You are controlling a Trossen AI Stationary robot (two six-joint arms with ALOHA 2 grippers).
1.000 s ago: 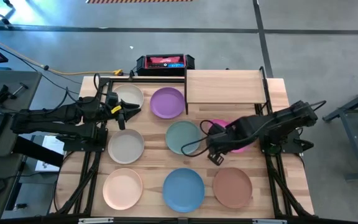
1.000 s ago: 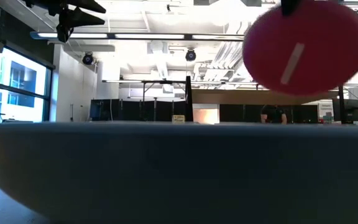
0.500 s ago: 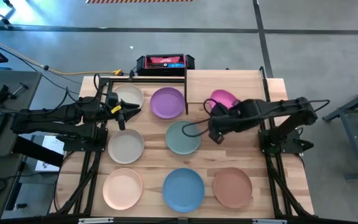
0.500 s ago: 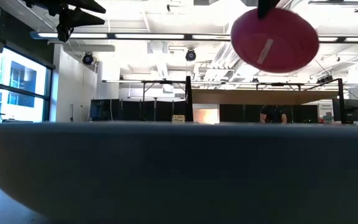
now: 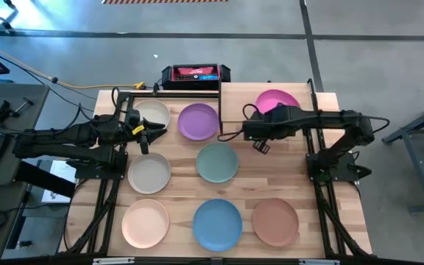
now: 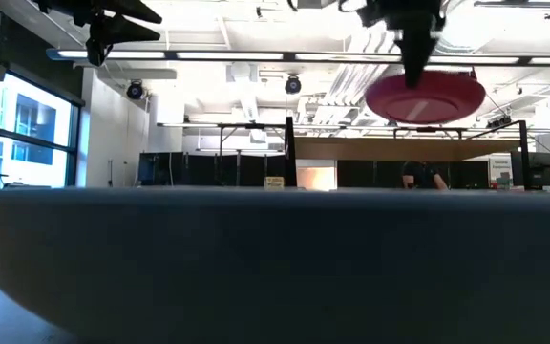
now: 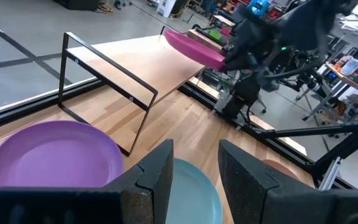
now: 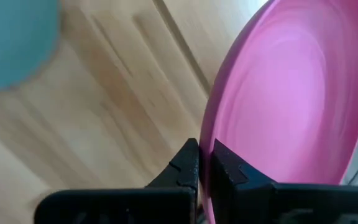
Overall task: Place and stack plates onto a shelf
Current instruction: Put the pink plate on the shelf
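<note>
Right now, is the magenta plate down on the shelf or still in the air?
In the air. The low view shows the magenta plate level, clear above the shelf, with the right end effector pinching its rim.

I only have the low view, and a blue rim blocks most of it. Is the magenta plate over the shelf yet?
Observer: Yes. From above, the magenta plate sits over the shelf, on its right half.
Operator: Does the right tool have it?
Observer: The right tool is shut on the plate's rim.
Operator: Anything already on the shelf?
Observer: No other plate shows on it; seven lie on the table.
Operator: And the left arm?
Observer: The left tool hovers between the two white plates, open.
</note>
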